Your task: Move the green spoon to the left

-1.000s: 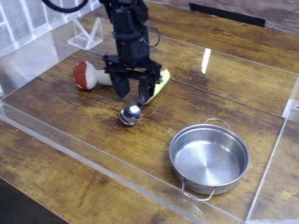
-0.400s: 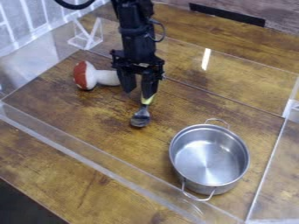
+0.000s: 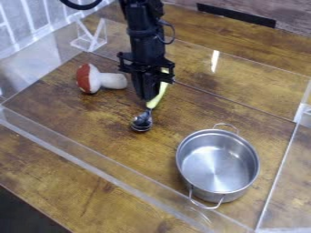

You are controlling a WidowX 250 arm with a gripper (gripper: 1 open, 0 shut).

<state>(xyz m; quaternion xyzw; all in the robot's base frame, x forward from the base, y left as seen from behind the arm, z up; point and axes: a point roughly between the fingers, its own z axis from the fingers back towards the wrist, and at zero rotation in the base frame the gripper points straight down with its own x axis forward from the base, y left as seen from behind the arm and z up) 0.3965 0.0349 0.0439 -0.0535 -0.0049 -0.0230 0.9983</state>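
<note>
Near the centre of the frame, slightly up and left, a black robot arm comes straight down from the top edge and ends in a gripper [image 3: 152, 92] pointing at a dark wooden bench [image 3: 73, 127]. Its jaws are drawn close together around the pale yellow-green handle of the green spoon [image 3: 149, 106], clamping it near its lower end. The spoon lies on the bench just below the gripper, its handle running down and slightly left to a shiny silver bowl that rests on the wood.

Left of the arm, in the middle left of the frame, a toy mushroom [image 3: 97, 79] lies on its side, red cap to the left and white stalk pointing right toward the gripper. It sits near the gripper but apart from it.

At the lower right stands a round silver pot [image 3: 219, 164] with small loop handles, well apart from the spoon. A clear plastic wall [image 3: 85, 157] runs diagonally across the lower left, edging the bench. A white wire rack [image 3: 87, 35] shows at the upper left.
</note>
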